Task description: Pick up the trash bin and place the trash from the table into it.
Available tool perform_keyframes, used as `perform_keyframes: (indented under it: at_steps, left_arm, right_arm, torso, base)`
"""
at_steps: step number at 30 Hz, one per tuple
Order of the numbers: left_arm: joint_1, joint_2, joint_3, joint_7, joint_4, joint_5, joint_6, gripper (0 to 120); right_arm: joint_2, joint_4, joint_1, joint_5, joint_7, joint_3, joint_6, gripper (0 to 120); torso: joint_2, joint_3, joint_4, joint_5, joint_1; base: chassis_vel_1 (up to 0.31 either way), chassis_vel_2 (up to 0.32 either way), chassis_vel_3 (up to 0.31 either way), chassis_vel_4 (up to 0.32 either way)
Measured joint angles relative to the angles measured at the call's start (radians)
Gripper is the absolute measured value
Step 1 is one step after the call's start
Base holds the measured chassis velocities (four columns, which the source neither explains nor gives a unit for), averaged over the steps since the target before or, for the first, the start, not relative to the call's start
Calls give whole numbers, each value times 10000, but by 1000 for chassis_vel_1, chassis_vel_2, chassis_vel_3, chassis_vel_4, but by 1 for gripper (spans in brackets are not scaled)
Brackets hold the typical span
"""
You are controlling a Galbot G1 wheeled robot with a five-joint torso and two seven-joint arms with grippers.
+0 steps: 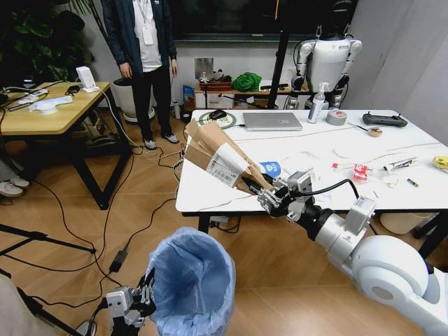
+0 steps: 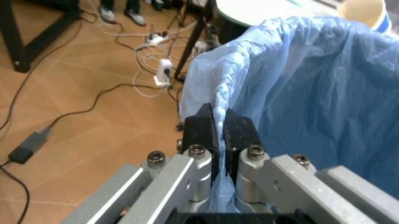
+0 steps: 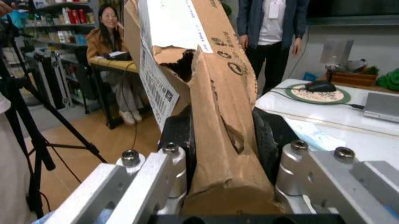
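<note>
Hanging past the front-left corner of the table, the brown cardboard box is being held by the right gripper; its long axis is slanting from the fingers at its lower end up and away toward the robot's left, so most of its length is standing above the table's left edge. In the right wrist view the right gripper is showing both dark fingers pressing into the flattened, creased cardboard, pinching it between them.

The trash bin with its light-blue bag is sitting below and nearer the robot than the box, off the table's front edge and lower than the tabletop; the left gripper is at its left rim. In the left wrist view the left gripper is showing its black fingers squeezed together on a fold of the blue bag at the rim, so the bin is being carried by that arm.

The relation that matters, as I judge it: the bin's open mouth is lying down and toward the robot from the box's held end, well apart from it; the box would need to come across and its long axis tip nearer to upright to go into that mouth.

Other litter is waiting on the tabletop: a blue-marked paper cup just beyond the gripper, and a red-capped clear bottle further toward the right edge.
</note>
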Motion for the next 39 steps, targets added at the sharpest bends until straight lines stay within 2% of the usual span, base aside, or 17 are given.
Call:
perform_keyframes:
  at_steps: [4, 8, 9, 12, 15, 22, 25, 32, 39]
  left_arm:
    - [-115, 483, -32, -52, 18, -217, 150, 0]
    - [-511, 1311, -78, -196, 141, -876, 337, 0]
    - [-511, 1311, -78, -196, 141, -876, 337, 0]
    - [-835, 1803, -34, -401, 196, -1539, 482, 0]
    - [-1204, 2020, 4, -606, 222, -2065, 632, 0]
    - [-1876, 2249, 81, -726, 384, -2820, 704, 0]
    - [-1949, 2238, 159, -717, 416, -2897, 691, 0]
    - [-1847, 2056, 199, -494, 403, -2888, 639, 0]
    - [-1636, 1933, -55, -379, 274, -2804, 633, 0]
  right_arm:
    - [-58, -20, -173, -89, -23, 114, 12, 23]
    - [-125, -147, -743, -382, -91, 333, 19, 23]
    - [-125, -147, -743, -382, -91, 333, 19, 23]
    - [-398, -264, -1382, -636, -269, 675, 84, 23]
    - [-725, -266, -2013, -883, -486, 1028, 138, 23]
    - [-1531, 112, -3734, -1983, -1249, 2361, 427, 23]
    - [-1751, 313, -3999, -2153, -1431, 2691, 521, 23]
    - [-2216, 942, -3727, -2504, -2203, 2821, 754, 23]
    - [-2432, 460, -3063, -3472, -3500, 2388, 1108, 23]
  torso:
    - [0, 0, 1, 0, 0]
    - [0, 0, -1, 0, 0]
    - [0, 0, -1, 0, 0]
    - [0, 0, -2, 2, 0]
    - [0, 0, -2, 2, 0]
    - [0, 0, -3, 1, 0]
    - [0, 0, -3, 1, 0]
    - [0, 0, 1, 0, 0]
    - [0, 0, -2, 5, 0]
  base:
    - [0, 0, 0, 0]
    - [0, 0, 0, 0]
    - [0, 0, 0, 0]
    - [0, 0, 0, 0]
    - [0, 0, 0, 0]
    - [0, 0, 0, 0]
    - [0, 0, 0, 0]
    - [0, 0, 0, 0]
    - [0, 0, 0, 0]
